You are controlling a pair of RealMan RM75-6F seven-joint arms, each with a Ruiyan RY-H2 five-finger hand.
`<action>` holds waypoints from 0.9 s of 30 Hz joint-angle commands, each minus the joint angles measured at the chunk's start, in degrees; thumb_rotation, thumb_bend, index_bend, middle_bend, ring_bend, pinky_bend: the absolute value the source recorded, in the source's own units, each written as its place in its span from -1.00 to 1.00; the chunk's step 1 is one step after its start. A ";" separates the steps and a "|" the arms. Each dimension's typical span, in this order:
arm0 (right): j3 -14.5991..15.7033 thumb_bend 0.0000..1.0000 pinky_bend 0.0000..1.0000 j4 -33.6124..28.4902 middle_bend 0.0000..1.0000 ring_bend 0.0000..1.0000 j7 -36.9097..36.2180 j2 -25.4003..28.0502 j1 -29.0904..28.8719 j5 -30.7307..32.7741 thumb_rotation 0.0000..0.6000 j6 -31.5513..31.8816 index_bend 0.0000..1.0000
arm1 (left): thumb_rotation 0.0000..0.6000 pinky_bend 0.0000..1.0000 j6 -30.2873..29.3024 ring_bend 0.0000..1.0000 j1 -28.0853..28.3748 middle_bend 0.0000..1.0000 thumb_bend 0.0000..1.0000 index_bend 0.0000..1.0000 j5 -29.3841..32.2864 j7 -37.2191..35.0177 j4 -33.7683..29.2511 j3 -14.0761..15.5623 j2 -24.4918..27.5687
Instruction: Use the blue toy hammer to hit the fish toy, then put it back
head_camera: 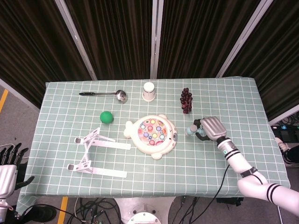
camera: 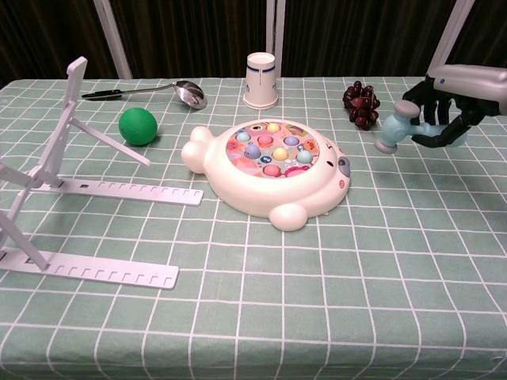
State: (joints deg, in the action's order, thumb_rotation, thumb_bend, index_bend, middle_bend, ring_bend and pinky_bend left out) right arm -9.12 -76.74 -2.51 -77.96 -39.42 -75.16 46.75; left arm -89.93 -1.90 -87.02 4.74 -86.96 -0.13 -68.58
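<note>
Over at the right of the desk (head_camera: 243, 93), the right hand (camera: 451, 107) grips the blue toy hammer (camera: 394, 131) clear of the cloth, head pointing left toward the fish toy (camera: 269, 170), which sits just beside it, far nearer than the idle left hand (head_camera: 8, 168).

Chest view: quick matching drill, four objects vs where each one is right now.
Things:
1. blue toy hammer
2. green ball
3. paper cup
4. fish toy

Places:
A. upside down at the far edge, near the middle
B. off the table, held in the right hand
C. centre of the table
D. on the cloth beside the white stand, near the ladle

Pairs: 1-B, 2-D, 3-A, 4-C
</note>
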 commanded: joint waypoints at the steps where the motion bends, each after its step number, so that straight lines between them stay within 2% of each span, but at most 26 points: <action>1: -1.27 -0.09 0.26 -5.31 0.33 0.06 1.26 4.15 -2.18 -0.81 1.00 -1.39 0.49 | 1.00 -1.00 -0.06 -1.00 -0.05 -0.90 -1.00 -0.69 0.01 0.35 -0.40 0.03 0.18; 5: -2.97 -0.08 0.28 -8.72 0.34 0.07 2.78 5.74 -5.17 1.21 1.00 -4.60 0.50 | 1.00 -1.00 -0.25 -1.00 -0.05 -0.90 -1.00 -0.69 -0.18 0.79 -0.95 0.00 0.46; 11: -4.23 -0.06 0.29 -9.49 0.35 0.08 7.09 3.75 -10.64 7.45 1.00 -10.58 0.51 | 1.00 -1.00 -0.08 -1.00 0.11 -0.90 -1.00 -0.69 -0.24 1.03 -1.39 -0.04 0.70; 17: -2.81 -0.05 0.29 -8.04 0.35 0.09 12.75 0.89 -14.53 13.05 1.00 -13.04 0.52 | 1.00 -1.00 0.21 -1.00 0.02 -0.90 -1.00 -0.69 0.17 0.48 -0.96 0.01 0.61; 27: -0.53 -0.05 0.30 -8.55 0.35 0.09 18.73 -0.62 -17.33 18.91 1.00 -11.38 0.52 | 1.00 -1.00 0.14 -1.00 -0.14 -0.90 -1.00 -0.69 0.30 -1.13 0.57 0.00 -0.07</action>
State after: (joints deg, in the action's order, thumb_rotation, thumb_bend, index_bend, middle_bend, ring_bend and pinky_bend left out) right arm -9.76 -84.83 15.91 -78.66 -56.46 -56.66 34.84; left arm -89.75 -2.01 -86.72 3.65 -86.43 -0.14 -68.61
